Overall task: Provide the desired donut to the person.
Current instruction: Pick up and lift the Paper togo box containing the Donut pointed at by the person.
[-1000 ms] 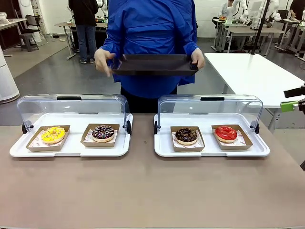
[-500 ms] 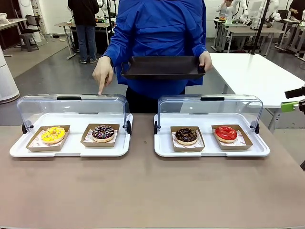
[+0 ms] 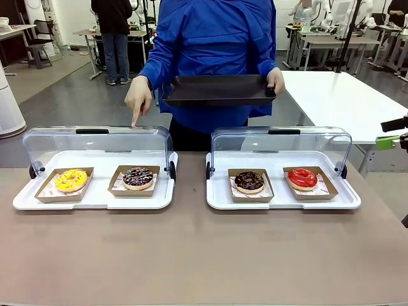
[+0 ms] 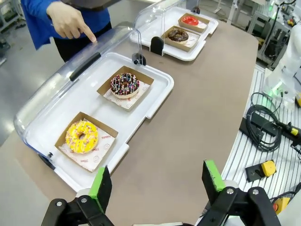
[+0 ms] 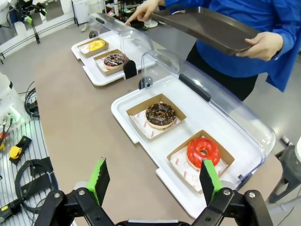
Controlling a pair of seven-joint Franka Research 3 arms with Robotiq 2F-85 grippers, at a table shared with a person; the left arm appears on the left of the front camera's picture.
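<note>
Both my left gripper (image 4: 155, 174) and right gripper (image 5: 154, 173) gape empty at bottom centre, four glossy ring donuts (image 3: 138, 178) in square cardboard trays (image 3: 43, 196) beyond, two per clear-domed white tray (image 3: 99, 186).

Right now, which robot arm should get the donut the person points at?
Left, probably. The person's hand points at the left case's lid, above the sprinkled chocolate donut. That case sits on the robot's left, and the open left gripper faces it; the right gripper faces the other case.
</note>
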